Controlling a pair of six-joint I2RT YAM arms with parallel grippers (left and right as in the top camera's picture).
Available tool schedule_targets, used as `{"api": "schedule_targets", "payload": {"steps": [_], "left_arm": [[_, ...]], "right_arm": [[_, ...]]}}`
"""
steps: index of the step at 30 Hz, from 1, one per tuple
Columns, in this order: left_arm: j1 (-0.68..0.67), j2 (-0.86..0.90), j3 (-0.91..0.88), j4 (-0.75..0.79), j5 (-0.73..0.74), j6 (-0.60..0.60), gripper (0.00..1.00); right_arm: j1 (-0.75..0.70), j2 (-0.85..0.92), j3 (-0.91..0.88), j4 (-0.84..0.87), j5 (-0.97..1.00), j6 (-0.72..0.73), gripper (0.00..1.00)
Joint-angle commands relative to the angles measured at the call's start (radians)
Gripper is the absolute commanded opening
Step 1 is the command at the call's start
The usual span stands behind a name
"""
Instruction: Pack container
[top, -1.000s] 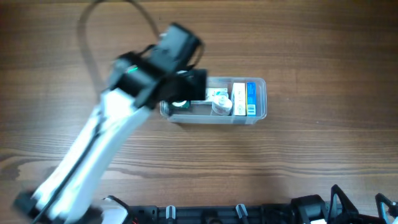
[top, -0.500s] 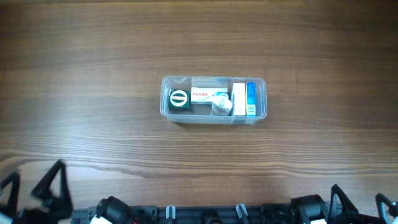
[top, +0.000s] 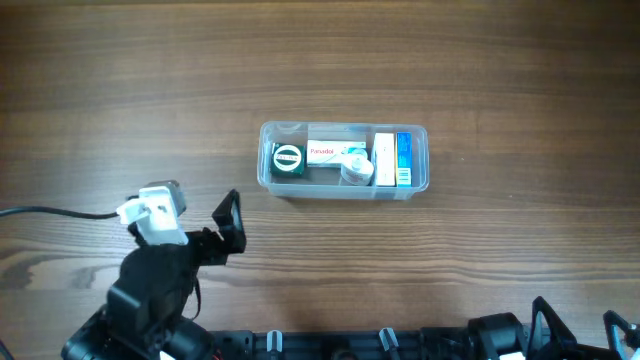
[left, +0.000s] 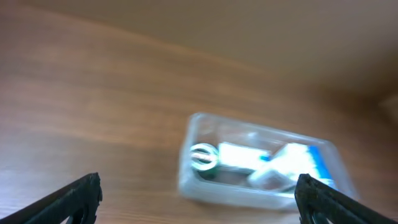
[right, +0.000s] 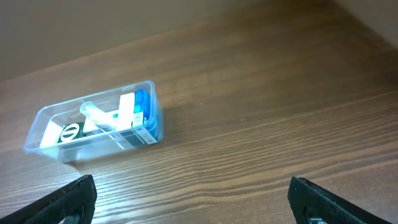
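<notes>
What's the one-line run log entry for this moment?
container: boxes inside | left gripper: open, empty, away from container | right gripper: open, empty, away from container

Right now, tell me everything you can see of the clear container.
The container is a clear plastic tub, rectangular with rounded corners and a rim, no lid. It sits upright on the wooden table, near the middle, long side left to right. Inside, left to right from overhead: a green box with a round white mark, a white box, a small white round item, a pale box and a blue box. Nothing else touches it.
</notes>
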Motion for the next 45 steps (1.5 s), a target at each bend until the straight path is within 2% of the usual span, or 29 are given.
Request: {"api": "schedule_targets", "payload": {"steps": [1,8,13,15,17,20,23,32,45], "left_arm": [[0.001,-0.011,0.01,-0.008,0.111,0.019,1.0],[0.001,-0.01,0.009,-0.112,0.009,0.029,1.0],[0.03,-0.035,-0.033,-0.046,0.016,0.141,1.0],[0.091,-0.077,-0.095,0.016,0.074,0.184,1.0],[0.229,-0.157,-0.22,0.109,0.227,0.207,1.0],[0.373,-0.248,-0.352,0.206,0.382,0.207,1.0],[0.436,-0.321,-0.451,0.24,0.434,0.207,1.0],[0.436,-0.453,-0.634,0.259,0.433,0.206,1.0],[0.438,-0.452,-0.634,0.266,0.418,0.206,1.0]], "right_arm": [[-0.004,-0.012,0.002,0.002,-0.01,-0.016,1.0],[-0.004,-0.012,0.002,0.002,-0.01,-0.016,1.0],[-0.004,-0.012,0.002,0.002,-0.01,-0.016,1.0],[-0.004,-0.012,0.002,0.002,-0.01,-0.016,0.99],[-0.004,-0.012,0.002,0.002,-0.01,-0.016,1.0],[-0.004,-0.012,0.002,0.002,-0.01,-0.016,1.0],[-0.004,-0.012,0.002,0.002,-0.01,-0.016,1.0],[-0.004,-0.012,0.002,0.002,-0.01,-0.016,1.0],[-0.004,-0.012,0.002,0.002,-0.01,-0.016,1.0]]}}
